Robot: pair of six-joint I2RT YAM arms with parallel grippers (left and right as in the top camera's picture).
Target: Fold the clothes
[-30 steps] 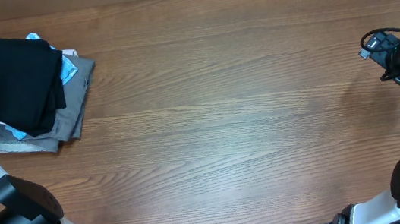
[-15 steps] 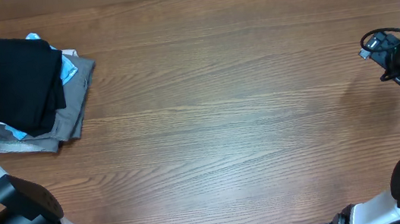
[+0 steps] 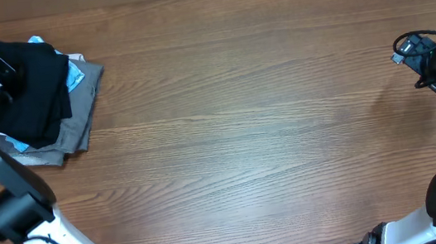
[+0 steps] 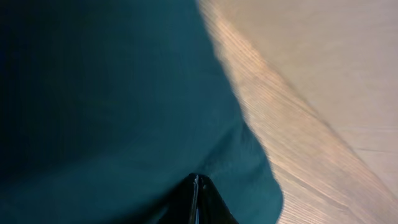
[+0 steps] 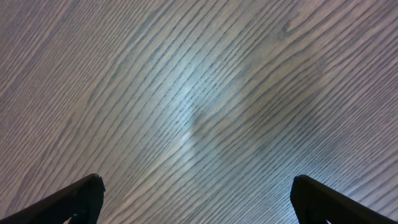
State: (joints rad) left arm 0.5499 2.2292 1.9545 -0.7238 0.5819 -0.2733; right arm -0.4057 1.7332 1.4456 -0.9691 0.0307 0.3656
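The table (image 3: 253, 134) is filling the right wrist view between the wide-spread fingers of the right gripper (image 5: 196, 186). Only the overhead is showing the black T-shirt (image 3: 34, 86) lying atop the grey garment (image 3: 87, 105) and light-blue garment (image 3: 73, 73); the left wrist view is showing the left gripper (image 4: 198, 196) shut and empty over its fabric

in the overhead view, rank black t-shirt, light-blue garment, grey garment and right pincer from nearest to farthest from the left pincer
1. black T-shirt, top left, just under the left pincer.
2. light-blue garment and grey garment, beneath it in the same pile: too close to call.
3. right pincer, far right edge.
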